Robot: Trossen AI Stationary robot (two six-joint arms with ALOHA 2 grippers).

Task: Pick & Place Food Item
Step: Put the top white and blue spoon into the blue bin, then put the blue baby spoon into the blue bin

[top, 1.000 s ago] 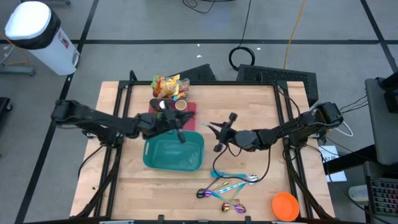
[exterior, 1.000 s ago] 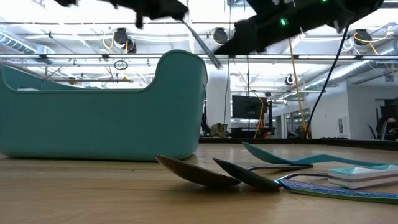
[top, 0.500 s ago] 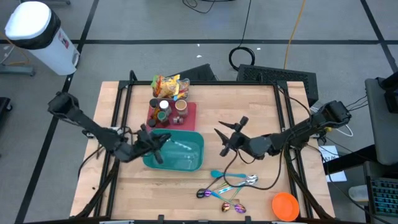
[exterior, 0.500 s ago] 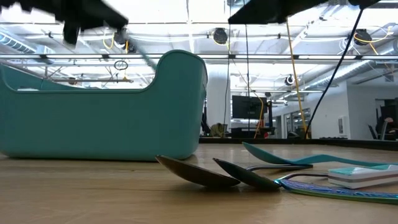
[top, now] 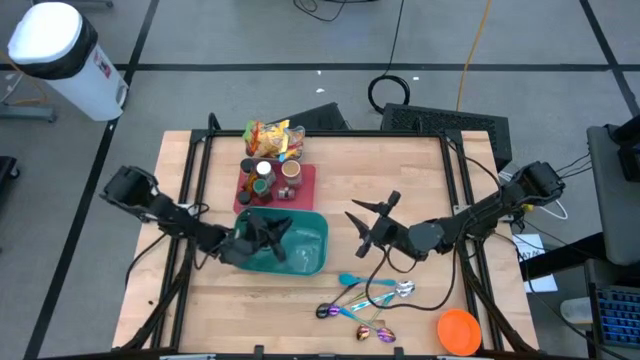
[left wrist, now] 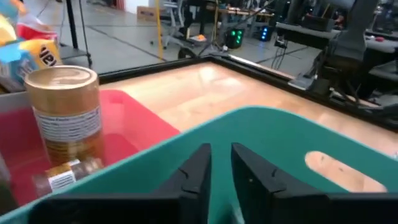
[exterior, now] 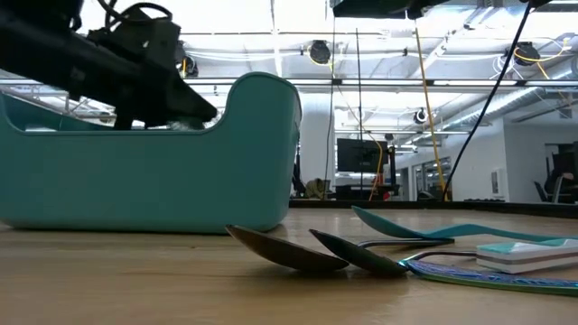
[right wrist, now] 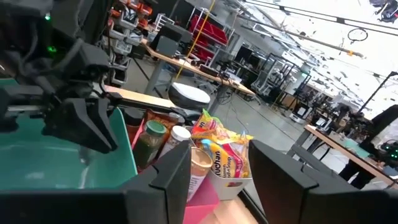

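The left gripper (top: 272, 232) is inside the teal bin (top: 300, 262), near the bin's left side. In the left wrist view its two fingers (left wrist: 198, 173) sit close together with only a thin gap, and nothing is held between them.

The right gripper (top: 371, 222) hangs over the bare wooden bench (top: 400, 165), to the right of the bin. Its fingers are spread apart and hold nothing.

The food is on a red tray (top: 305, 180) just behind the bin. There are small jars (top: 263, 172) on it, one with a gold lid (left wrist: 64, 109). A bright snack bag (top: 270, 137) lies behind the tray.

In front of the bin lie some spoons (top: 365, 300). An orange lid (top: 458, 331) sits near the bench's front right corner.
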